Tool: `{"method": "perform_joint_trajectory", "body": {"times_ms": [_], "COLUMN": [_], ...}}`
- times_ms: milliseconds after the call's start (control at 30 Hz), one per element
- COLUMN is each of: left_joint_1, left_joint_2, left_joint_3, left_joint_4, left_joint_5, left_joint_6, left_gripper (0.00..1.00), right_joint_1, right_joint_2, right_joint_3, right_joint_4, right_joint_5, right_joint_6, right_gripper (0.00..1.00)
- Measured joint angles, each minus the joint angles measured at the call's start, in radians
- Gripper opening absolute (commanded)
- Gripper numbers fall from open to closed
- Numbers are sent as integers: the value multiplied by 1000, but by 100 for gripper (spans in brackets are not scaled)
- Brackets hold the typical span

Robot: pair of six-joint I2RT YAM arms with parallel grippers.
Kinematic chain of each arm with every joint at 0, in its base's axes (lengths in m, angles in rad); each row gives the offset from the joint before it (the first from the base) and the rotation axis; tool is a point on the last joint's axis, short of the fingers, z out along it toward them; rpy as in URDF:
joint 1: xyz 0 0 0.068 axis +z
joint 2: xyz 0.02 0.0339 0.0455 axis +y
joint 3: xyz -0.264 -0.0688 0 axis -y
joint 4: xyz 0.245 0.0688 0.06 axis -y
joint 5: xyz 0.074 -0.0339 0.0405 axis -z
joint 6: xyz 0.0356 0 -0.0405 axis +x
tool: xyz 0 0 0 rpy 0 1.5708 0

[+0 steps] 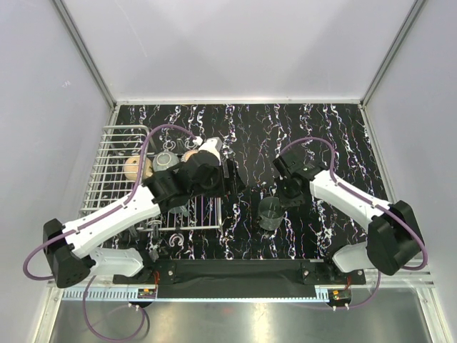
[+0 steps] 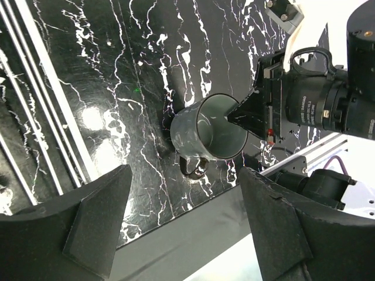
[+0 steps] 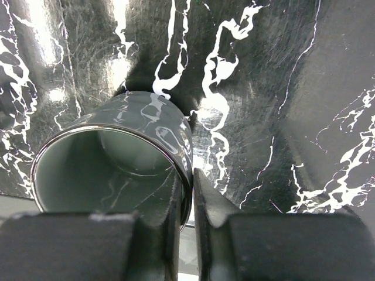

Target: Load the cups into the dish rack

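The white wire dish rack (image 1: 107,164) stood at the left of the black, white-veined table (image 1: 343,136), with a peach-tan mug (image 1: 134,168) inside it. Beside the rack's right edge, the left gripper (image 2: 184,225) hung wide apart, with nothing between its jaws. Further right, a grey-teal mug with a pale inside (image 3: 117,164) stood mouth-up on the table. The right gripper (image 3: 186,193) pinched its rim, one finger inside the wall and one outside.

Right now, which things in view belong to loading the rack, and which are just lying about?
Job: grey-teal cup, rim pinched by the right fingers; left fingers, open and empty; dish rack; peach-tan cup and grey cup already in it.
Just there: black marbled tabletop; purple cables.
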Motion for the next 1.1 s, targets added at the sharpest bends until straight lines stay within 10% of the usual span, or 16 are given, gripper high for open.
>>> {"method": "perform_joint_trajectory", "body": {"times_ms": [433,1100], "left_joint_1": [-20,-138], "left_joint_2": [188,579], "left_joint_3": [16,220], "left_joint_4": [80,45], "left_joint_5": [15,27], "left_joint_6": [-2,-3], "left_gripper": [79,62], "right_joint_1": [18,-204], "right_joint_2": [-140,-321], "right_joint_3": [5,251], "right_joint_4": [-21,-228], "right_joint_5": [51,224], "right_joint_6": [54,77], "right_gripper": [81,89]}}
